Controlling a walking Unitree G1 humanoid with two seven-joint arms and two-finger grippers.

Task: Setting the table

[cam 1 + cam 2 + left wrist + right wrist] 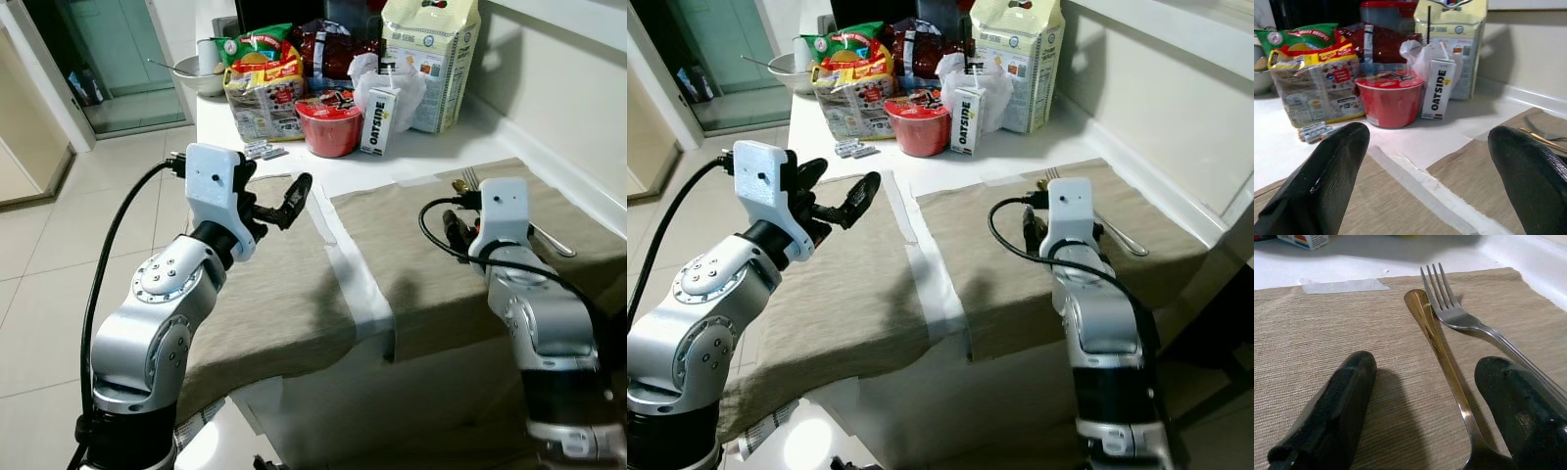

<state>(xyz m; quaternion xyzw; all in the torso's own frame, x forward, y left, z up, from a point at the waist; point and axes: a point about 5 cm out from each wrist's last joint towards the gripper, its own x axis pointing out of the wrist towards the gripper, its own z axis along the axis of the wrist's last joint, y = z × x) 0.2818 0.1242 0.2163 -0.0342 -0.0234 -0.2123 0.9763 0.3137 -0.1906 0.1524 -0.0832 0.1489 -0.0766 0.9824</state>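
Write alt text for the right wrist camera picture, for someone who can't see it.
Two black fingers of the robot's right gripper, spread open, frame a silver fork and a gold-coloured utensil lying side by side and touching on a tan woven placemat. Pale tape holds the mat's far edge to a white tabletop.

On the small white drink carton (1438, 88) with its straw, you could read "OATSIDE" in black letters running up its side. On the yellow and red noodle multipack (1315, 83), red banner lettering ended in "RECIPES!". Print on the tall pale yellow bag (1452, 44) and the red bowl's lid (1391, 78) was too small for you to read.
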